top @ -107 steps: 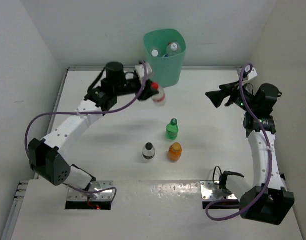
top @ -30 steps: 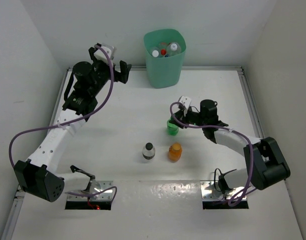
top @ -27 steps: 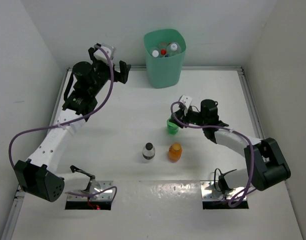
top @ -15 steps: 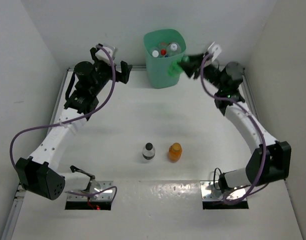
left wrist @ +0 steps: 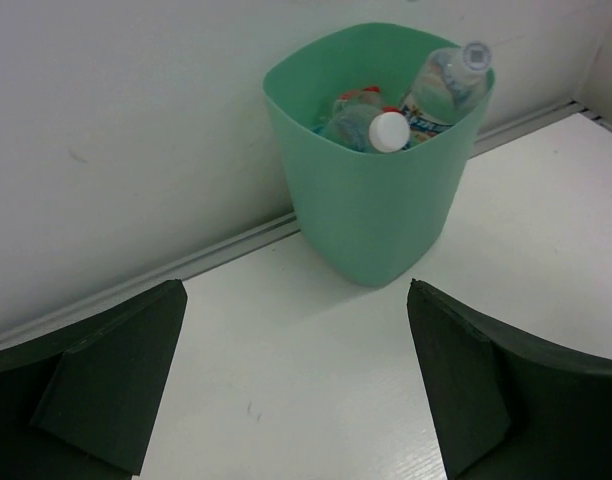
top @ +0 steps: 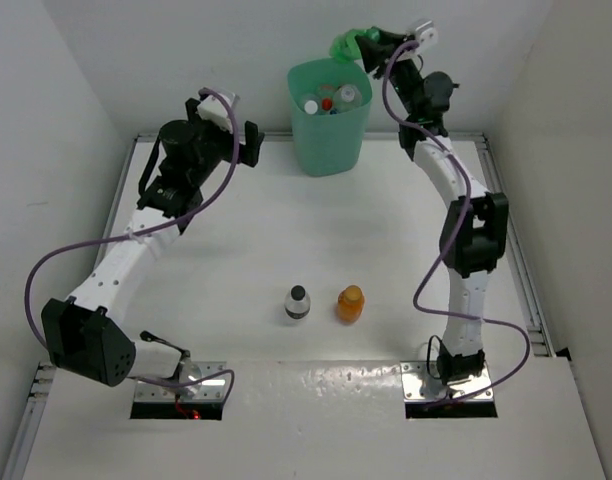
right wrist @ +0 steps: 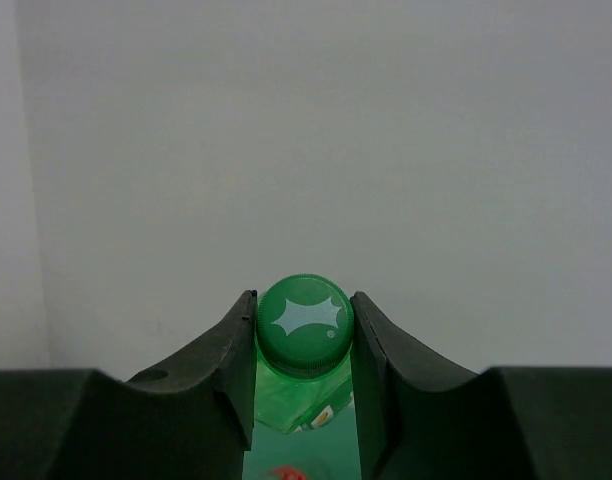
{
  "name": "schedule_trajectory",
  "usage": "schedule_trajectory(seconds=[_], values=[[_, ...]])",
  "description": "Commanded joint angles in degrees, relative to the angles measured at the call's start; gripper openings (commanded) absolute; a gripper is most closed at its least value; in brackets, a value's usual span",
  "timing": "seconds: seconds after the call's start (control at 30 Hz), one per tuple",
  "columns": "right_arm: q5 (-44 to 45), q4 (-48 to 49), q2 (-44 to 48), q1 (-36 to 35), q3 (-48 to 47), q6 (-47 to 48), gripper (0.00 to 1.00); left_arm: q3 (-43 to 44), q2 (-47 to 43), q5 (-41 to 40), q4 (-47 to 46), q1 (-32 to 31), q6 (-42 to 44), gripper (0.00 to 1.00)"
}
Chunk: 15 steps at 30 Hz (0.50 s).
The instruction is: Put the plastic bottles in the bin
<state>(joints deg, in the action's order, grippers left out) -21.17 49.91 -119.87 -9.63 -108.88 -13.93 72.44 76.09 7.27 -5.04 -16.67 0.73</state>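
Two tools flanking the bin [top: 329, 140]: left tool [top: 248, 143] near its left side, spread wide; right tool [right wrist: 304, 345] above its far rim, clamped on the green bottle [top: 344, 44]. Inside the bin, several clear bottles [left wrist: 441, 85]; well in front of it on the counter [top: 236, 250], a black-capped bottle [top: 299, 303] beside an orange bottle [top: 350, 303].

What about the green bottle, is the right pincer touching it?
Touching. In the right wrist view the right pincer squeezes the green bottle from both sides, just under its cap, with no gap.
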Motion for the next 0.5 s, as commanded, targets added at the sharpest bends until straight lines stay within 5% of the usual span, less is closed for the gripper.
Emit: schedule_trajectory(seconds=[0.0, 0.2, 0.23, 0.27, 0.33, 0.47], values=[[4.81, 4.31, -5.01, -0.83, -5.20, 0.83, 0.00, 2.26, -0.51, -4.88, 1.08, 1.98, -1.35, 1.00], [7.63, 2.92, -12.31, -1.01, -10.63, 5.32, 0.05, 3.49, -1.65, -3.85, 7.40, 6.82, -3.28, 1.00], [7.63, 2.04, -12.31, -1.01, -10.74, 4.97, 0.14, 3.49, -2.17, -3.14, 7.41, 8.21, -4.67, 1.00], [6.85, 1.51, -11.53, -1.01, -9.87, 4.10, 0.42, 2.97, -2.18, -1.22, 7.93, 8.84, -4.69, 1.00], [6.84, 0.98, -8.56, -0.92, -8.64, 3.21, 0.73, 2.10, -3.49, 1.07, 7.94, 10.24, -5.48, 1.00], [3.78, 0.37, -2.74, -0.39, -4.94, 1.29, 0.80, -0.02, -5.08, 14.21, 9.34, 11.57, -2.94, 1.00]])
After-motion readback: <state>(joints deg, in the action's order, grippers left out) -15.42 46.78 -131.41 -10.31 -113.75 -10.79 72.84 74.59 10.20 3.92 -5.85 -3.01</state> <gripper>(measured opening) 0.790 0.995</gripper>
